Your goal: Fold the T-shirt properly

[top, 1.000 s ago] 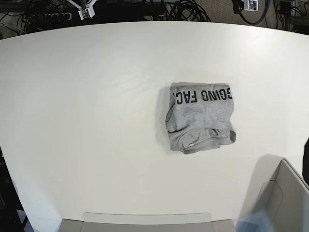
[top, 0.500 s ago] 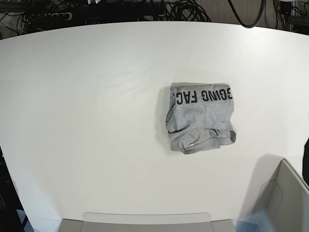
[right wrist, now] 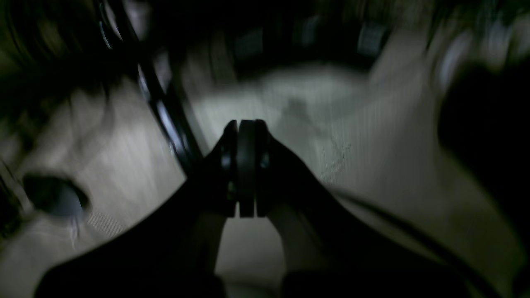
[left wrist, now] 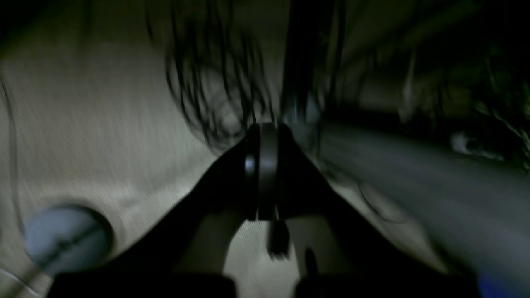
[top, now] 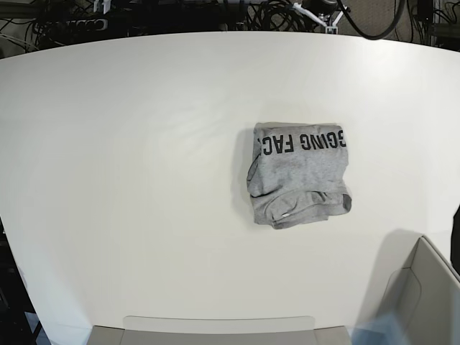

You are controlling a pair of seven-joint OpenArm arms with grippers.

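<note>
Both grippers, right (right wrist: 246, 165) and left (left wrist: 265, 165), are clamped shut on nothing, off the table's (top: 129, 180) far edge. Right of centre in the base view lies the T-shirt (top: 298, 175), folded compactly, lettering band along its upper edge; the left arm probably sits nearer.

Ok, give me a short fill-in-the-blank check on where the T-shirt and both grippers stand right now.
1. The T-shirt lies folded on the white ____.
2. The black lettering runs along the bundle's ____ edge in the base view.
3. The left gripper has its jaws ____.
4. The right gripper holds ____.

Missing words: table; top; shut; nothing
</note>
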